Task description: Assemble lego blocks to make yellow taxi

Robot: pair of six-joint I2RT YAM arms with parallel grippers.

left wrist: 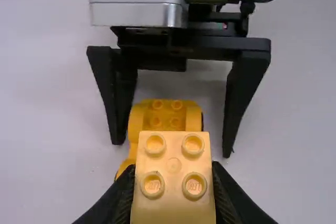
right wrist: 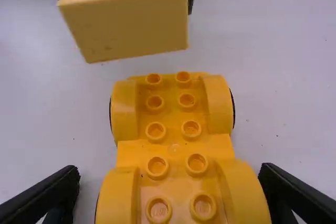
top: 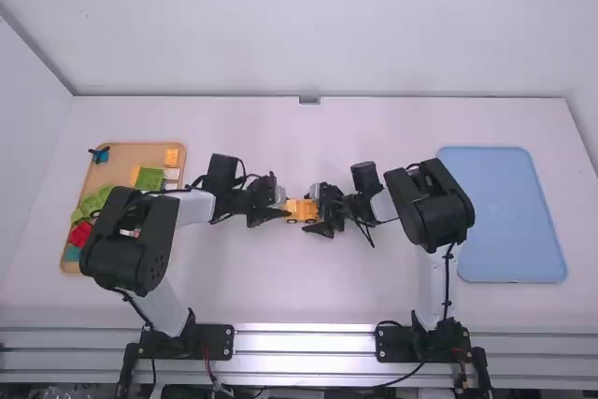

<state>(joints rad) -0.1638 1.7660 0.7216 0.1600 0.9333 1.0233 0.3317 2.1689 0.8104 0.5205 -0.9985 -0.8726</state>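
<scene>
Item one: yellow toy-car chassis with studded deck and rounded wheel arches (right wrist: pixel 174 148), upright near the middle of the white tabletop (top: pixel 308 301); we take it as our landmark. Item two: pale yellow square block with four studs (left wrist: pixel 174 203), apart from the chassis, near its end towards the left arm; from above it is hard to part the two, but it seems raised.

Progress: we judge the build to be early. The wheeled base is there, its visible studs bare; the body and roof are left to fit, this block probably next.

Pose: the left arm (top: pixel 194 205) bends inward, its left gripper (left wrist: pixel 172 170) closed upon the block's sides. The right arm (top: pixel 385 205) comes from the opposite side, its right gripper (right wrist: pixel 170 174) with fingers wide, one on each flank of the chassis, so we would not call the base clamped.

Also listed: tan tray (top: pixel 140 153), well off to the chassis's left, with green block (top: pixel 149 179), small yellow block (top: pixel 172 158) and red piece (top: pixel 80 234); empty-handed companion, blue tray (top: pixel 505 221), well off to its right.
</scene>
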